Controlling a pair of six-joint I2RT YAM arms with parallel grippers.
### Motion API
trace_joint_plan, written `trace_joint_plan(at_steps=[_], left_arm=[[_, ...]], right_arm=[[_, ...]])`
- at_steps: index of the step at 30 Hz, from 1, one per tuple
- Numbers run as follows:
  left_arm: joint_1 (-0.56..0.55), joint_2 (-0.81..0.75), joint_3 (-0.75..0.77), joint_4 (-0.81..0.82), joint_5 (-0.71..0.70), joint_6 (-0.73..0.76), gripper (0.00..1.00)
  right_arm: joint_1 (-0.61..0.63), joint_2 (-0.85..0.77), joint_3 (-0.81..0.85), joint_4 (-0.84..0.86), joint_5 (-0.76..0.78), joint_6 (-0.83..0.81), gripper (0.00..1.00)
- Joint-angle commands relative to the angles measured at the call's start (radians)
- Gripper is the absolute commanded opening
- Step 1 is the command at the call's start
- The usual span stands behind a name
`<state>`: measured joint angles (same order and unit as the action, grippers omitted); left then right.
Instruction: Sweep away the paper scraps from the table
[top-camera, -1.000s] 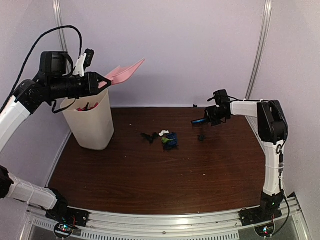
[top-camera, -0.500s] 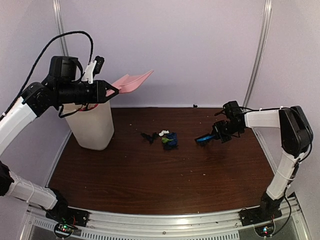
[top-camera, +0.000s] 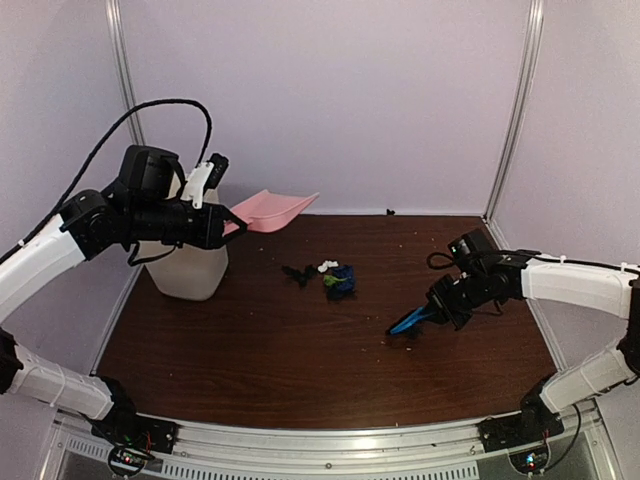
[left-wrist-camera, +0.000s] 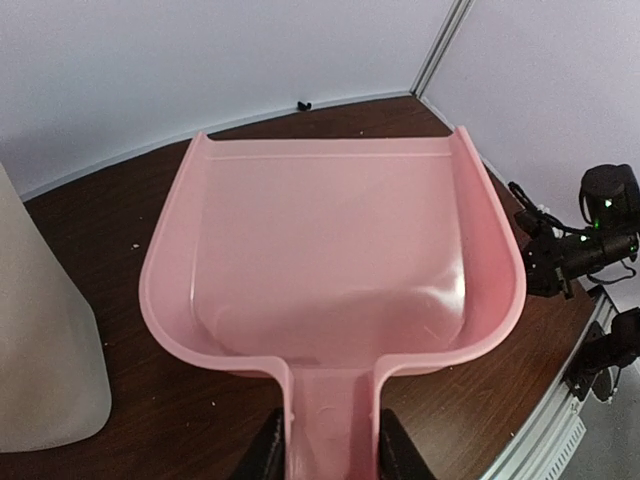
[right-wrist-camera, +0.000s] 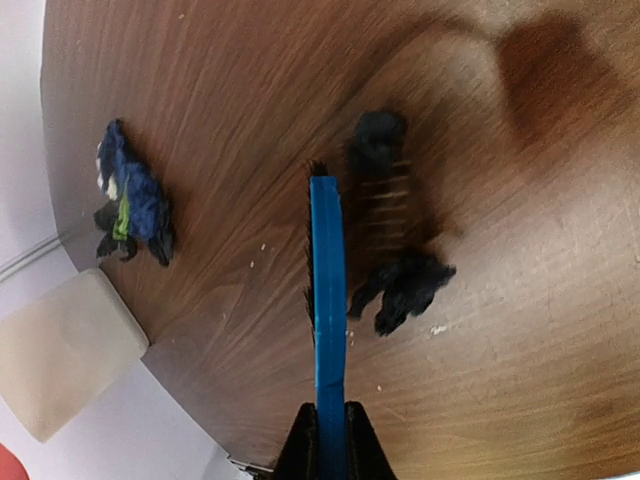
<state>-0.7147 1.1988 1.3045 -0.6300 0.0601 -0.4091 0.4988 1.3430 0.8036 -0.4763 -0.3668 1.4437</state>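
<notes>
1. Left hand (top-camera: 228, 222), raised above the far-left part of the worktop, has its fingers (left-wrist-camera: 268, 458) pinching the handle of a pink plastic dustpan (top-camera: 276, 209). The pan's open mouth points to the right and far side.
2. Below that hand, a tall white plastic bin (top-camera: 190, 268) stands at the far left of the dark reddish-brown wood-grain worktop (top-camera: 250, 360).
3. Crumpled paper scraps (top-camera: 335, 278) in dark blue, green, white and black lie clustered near the middle, a little toward the far side.
4. Two more black scraps (right-wrist-camera: 405, 285) lie right of centre, just beside the bristles of a blue hand brush (top-camera: 408, 322).
5. Right hand (top-camera: 438, 305), low over the worktop on the right, is clamped on the brush's handle, and the brush head points left.
</notes>
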Motion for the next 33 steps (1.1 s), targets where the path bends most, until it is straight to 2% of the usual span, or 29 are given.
trace_joint_plan(at_steps=[1,7,14,21,26,33], left_arm=[[-0.006,-0.071,-0.043,0.057,-0.029,0.009,0.0],[-0.006,-0.093,-0.08,0.056,-0.044,0.017,0.0],[-0.009,-0.123,-0.141,0.054,-0.082,0.015,0.0],[-0.016,-0.17,-0.192,0.055,-0.093,-0.022,0.0],[-0.021,-0.203,-0.232,0.055,-0.096,-0.045,0.0],[-0.023,-0.221,-0.274,0.055,-0.089,-0.05,0.0]], right_arm=[[0.046,-0.057,0.091,-0.078,0.099,-0.052,0.0],[0.081,0.113,0.347,-0.054,0.125,-0.174,0.0],[0.113,0.385,0.63,-0.003,0.075,-0.198,0.0],[0.132,0.623,0.835,-0.008,0.019,-0.225,0.0],[0.132,0.697,0.842,-0.027,-0.001,-0.241,0.0],[0.129,0.672,0.757,-0.116,0.006,-0.288,0.0]])
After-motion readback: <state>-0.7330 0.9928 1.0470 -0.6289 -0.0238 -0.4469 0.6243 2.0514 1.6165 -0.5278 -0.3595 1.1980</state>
